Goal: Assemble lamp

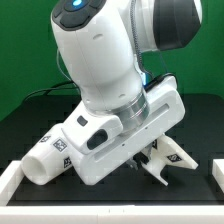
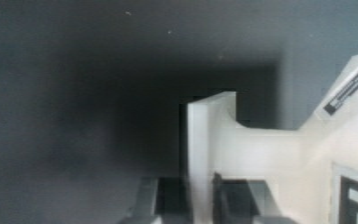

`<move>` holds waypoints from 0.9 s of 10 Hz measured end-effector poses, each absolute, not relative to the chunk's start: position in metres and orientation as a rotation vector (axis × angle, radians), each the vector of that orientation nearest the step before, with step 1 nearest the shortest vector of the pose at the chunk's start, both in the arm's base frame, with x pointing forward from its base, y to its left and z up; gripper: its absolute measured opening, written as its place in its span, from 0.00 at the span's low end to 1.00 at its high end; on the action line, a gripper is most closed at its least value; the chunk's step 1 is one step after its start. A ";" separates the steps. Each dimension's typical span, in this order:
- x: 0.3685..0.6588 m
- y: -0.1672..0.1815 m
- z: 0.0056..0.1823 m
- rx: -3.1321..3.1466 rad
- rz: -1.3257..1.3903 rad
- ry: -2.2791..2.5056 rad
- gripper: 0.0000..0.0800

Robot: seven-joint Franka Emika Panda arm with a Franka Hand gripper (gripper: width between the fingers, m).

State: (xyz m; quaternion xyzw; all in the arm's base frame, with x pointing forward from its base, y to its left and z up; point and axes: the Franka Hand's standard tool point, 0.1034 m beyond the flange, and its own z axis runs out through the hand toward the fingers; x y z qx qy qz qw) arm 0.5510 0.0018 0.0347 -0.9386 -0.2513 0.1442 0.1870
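Claw (image 2: pixel 199 204) clenched on lamp base (image 1: pixel 170 160): fingers (image 2: pixel 243 205) hug both sides of its upright white wall, seen close in wrist view. Base sits on dark table (image 1: pixel 20 125), twd exterior view's right, tag showing. Shade (image 1: pixel 47 160) lies on its side at exterior view's left, apart from base; cup's inside can be seen. Arm (image 1: pixel 100 70) looms over both, w/ green backdrop (image 1: pixel 20 40) behind.
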 end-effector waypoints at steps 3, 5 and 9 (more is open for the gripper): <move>0.562 -0.011 0.075 -2.696 0.337 -0.807 0.05; 0.569 -0.012 0.107 -2.775 0.246 -0.944 0.05; 0.567 -0.006 0.108 -2.799 0.246 -0.938 0.05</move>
